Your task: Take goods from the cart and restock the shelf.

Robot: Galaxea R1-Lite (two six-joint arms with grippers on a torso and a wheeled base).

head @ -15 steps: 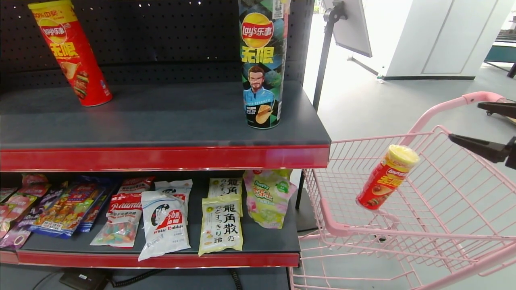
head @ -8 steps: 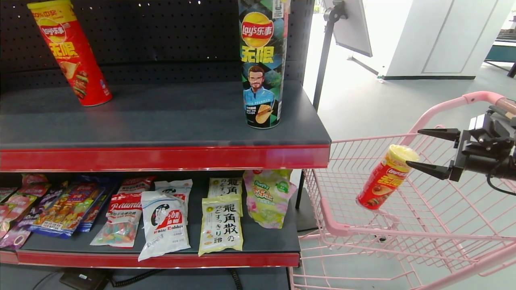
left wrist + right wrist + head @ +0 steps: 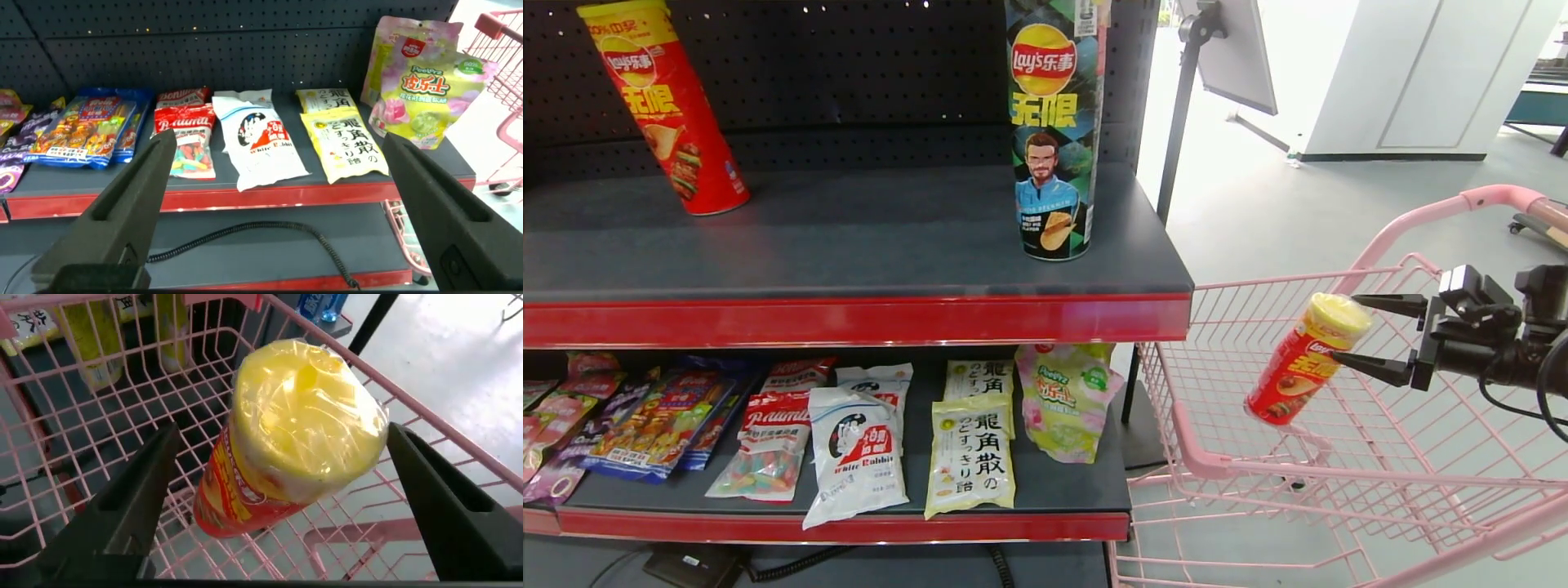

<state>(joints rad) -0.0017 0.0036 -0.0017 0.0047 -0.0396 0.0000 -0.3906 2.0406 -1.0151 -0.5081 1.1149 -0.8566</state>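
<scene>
Two cans (image 3: 1052, 131) stood on shelf (image 3: 849, 237); third can (image 3: 1294, 371) leaned in cart (image 3: 1339, 478) — ungrasped. Right gripper (image 3: 1346, 328) — fingers apart, flanking its lid (image 3: 306, 400). Left gripper (image 3: 279, 137) likewise apart, facing lower shelf (image 3: 270, 196). Grasp, lift, shelving left to do.

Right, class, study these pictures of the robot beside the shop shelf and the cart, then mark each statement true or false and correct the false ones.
1. The leaning can in the cart has a yellow lid. True.
2. The right gripper is shut on that can. False: its fingers are open, with the can's lid end between them.
3. Two cans are on the upper shelf. True: a red shelf can on the left and a dark shelf can on the right.
4. The left gripper holds a bag. False: it is open and empty, facing the snack bags on the lower shelf.
5. The cart is blue. False: it is pink.
</scene>
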